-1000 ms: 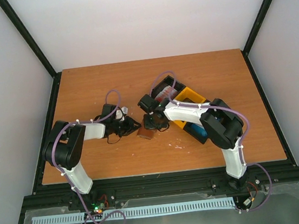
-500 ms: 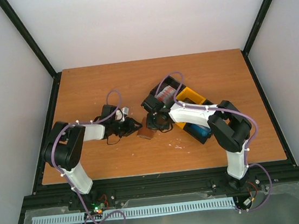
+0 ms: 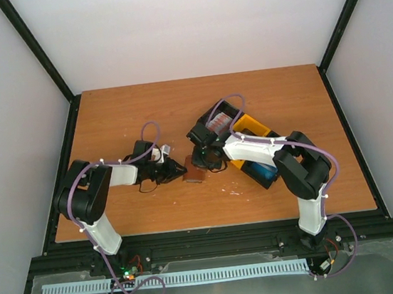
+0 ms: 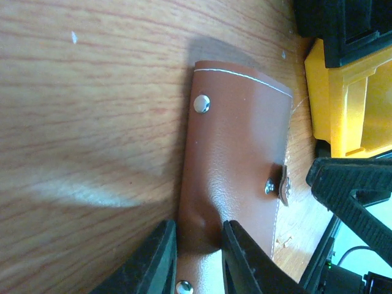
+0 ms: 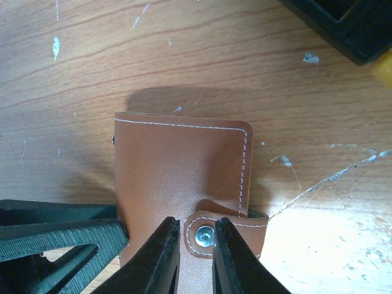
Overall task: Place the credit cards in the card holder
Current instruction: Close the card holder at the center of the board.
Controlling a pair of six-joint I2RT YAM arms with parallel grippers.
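The brown card holder [image 3: 194, 175] lies closed on the table between both arms. In the left wrist view the card holder [image 4: 239, 135] shows its metal studs, and my left gripper [image 4: 199, 231] is part open at its near edge, still closing. In the right wrist view my right gripper [image 5: 196, 226] is part open over the snap tab [image 5: 211, 236] of the card holder [image 5: 177, 165], one finger on each side of the stud. Red-and-white credit cards [image 3: 216, 124] sit in the black bin [image 3: 226, 107]. Blue cards [image 3: 261, 172] lie beside the yellow bin.
The black bin and the yellow bin [image 3: 250, 124] stand right of the card holder, under the right arm. The yellow bin [image 4: 349, 98] is close to the holder's far side. The table's edges have black rails.
My right gripper has stayed over the card holder's tab. My left gripper has stayed at the holder's edge.
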